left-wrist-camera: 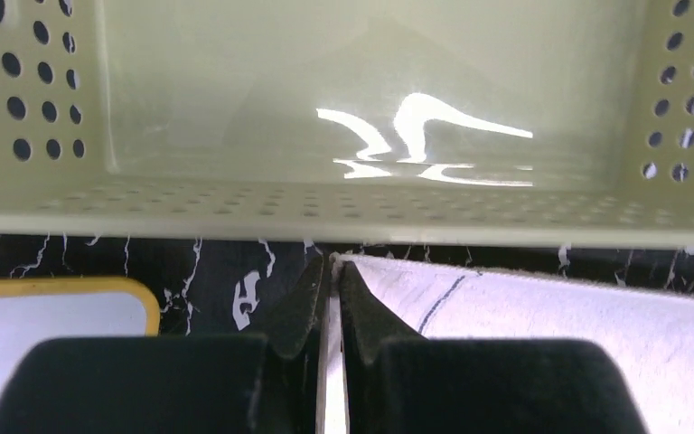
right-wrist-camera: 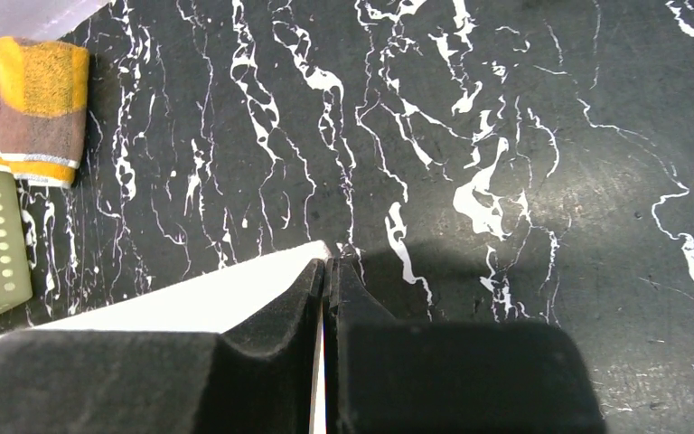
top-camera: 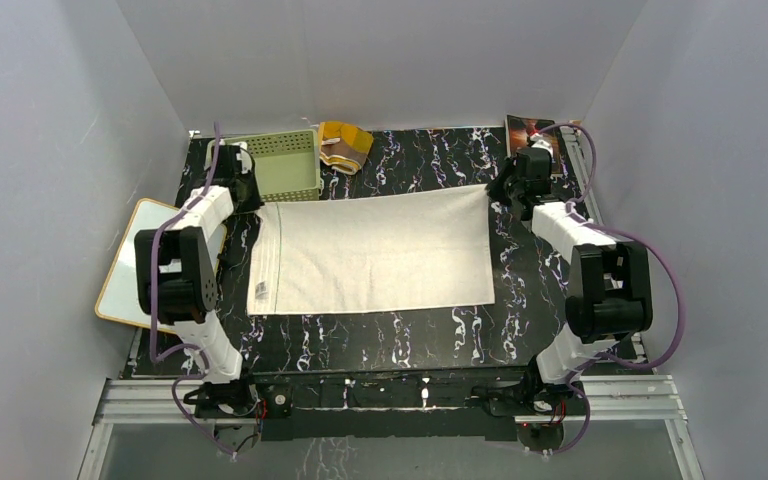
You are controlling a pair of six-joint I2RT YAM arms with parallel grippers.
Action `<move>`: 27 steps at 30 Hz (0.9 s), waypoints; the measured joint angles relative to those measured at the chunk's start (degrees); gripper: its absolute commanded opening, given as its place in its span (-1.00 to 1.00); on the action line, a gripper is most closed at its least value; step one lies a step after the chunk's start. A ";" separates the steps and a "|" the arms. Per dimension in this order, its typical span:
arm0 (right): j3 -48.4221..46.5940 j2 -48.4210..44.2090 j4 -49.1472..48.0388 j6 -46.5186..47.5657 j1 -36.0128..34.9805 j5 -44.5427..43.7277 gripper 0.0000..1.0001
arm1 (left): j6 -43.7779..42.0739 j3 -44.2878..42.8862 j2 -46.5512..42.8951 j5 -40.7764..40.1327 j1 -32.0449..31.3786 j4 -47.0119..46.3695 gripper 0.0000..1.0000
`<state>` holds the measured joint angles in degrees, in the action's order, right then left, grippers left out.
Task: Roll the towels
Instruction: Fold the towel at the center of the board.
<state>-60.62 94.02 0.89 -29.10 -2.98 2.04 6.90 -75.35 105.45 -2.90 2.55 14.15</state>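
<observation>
The white towel (top-camera: 375, 250) is spread as a wide rectangle with its far edge held up off the black marbled table (top-camera: 430, 155). My left gripper (top-camera: 250, 197) is shut on its far left corner, and in the left wrist view the cloth (left-wrist-camera: 551, 307) is pinched between the closed jaws (left-wrist-camera: 334, 264). At the far right corner my right gripper (top-camera: 507, 190) is shut as well, with a thin edge of the white towel (right-wrist-camera: 208, 298) caught in the jaws (right-wrist-camera: 328, 264). The brown and orange towel (top-camera: 345, 145) sits rolled at the back, also in the right wrist view (right-wrist-camera: 32, 108).
A pale green perforated basket (top-camera: 280, 165) stands just beyond the towel's left corner, close in front of the left gripper (left-wrist-camera: 352, 217). A white board with a tan edge (top-camera: 125, 265) lies at the left. A dark-covered book (top-camera: 528, 128) lies at the back right.
</observation>
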 measured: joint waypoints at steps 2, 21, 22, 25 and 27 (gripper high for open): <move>0.02 -0.02 0.02 -0.24 0.26 -0.44 -1.00 | -0.48 3.54 -2.99 0.70 0.02 -2.49 -1.00; 14.97 -19.89 9.46 -2.91 0.46 -2.12 -1.00 | 5.11 34.27 -34.71 5.79 0.70 -11.50 -1.00; 16.35 -21.05 9.99 -3.41 0.48 -2.12 -1.00 | 6.19 35.26 -35.82 6.03 0.72 -11.47 -1.00; 19.30 -23.04 12.61 -4.90 0.48 -1.99 -1.00 | 9.01 38.03 -37.40 6.40 0.72 -10.91 -1.00; 19.91 -23.21 14.80 -5.88 0.48 -1.84 -1.00 | 10.93 39.74 -37.81 6.62 0.72 -9.86 -1.00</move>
<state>-40.71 70.81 15.68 -34.98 -2.50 0.21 17.82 -35.62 67.64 3.73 3.27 4.29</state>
